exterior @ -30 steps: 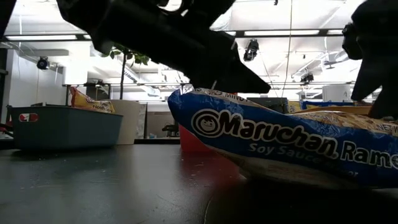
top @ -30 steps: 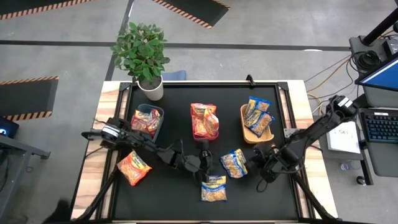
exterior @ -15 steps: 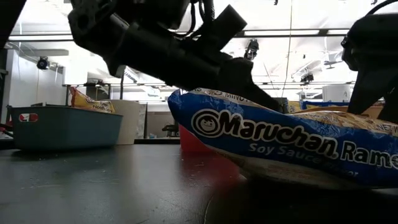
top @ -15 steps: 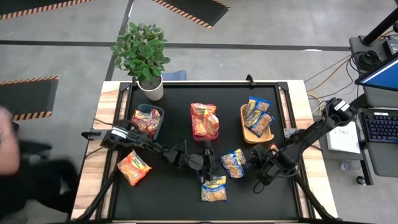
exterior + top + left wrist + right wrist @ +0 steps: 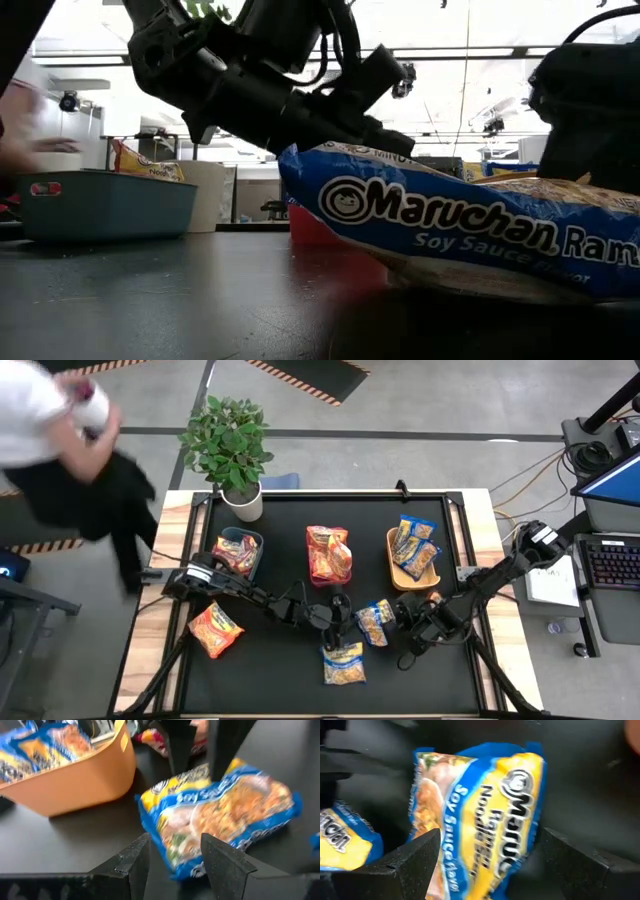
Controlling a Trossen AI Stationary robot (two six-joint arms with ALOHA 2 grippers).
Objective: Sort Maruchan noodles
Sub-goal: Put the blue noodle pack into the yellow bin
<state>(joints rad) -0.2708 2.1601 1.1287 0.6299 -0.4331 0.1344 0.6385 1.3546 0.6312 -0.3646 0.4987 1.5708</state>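
We see the blue-and-yellow crinkly plastic ramen packet [image 5: 375, 621] lying on the black table mat [image 5: 270, 670] mid-table, the right gripper [image 5: 397, 622] spread wide around it and the left gripper [image 5: 343, 623], fingers parted, empty, just beside it.

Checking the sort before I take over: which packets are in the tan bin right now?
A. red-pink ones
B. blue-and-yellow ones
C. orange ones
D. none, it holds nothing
B: the high view shows two blue-and-yellow packets lying in the tan bin, while the orange and red-pink ones sit in the other two bins or loose on the mat.
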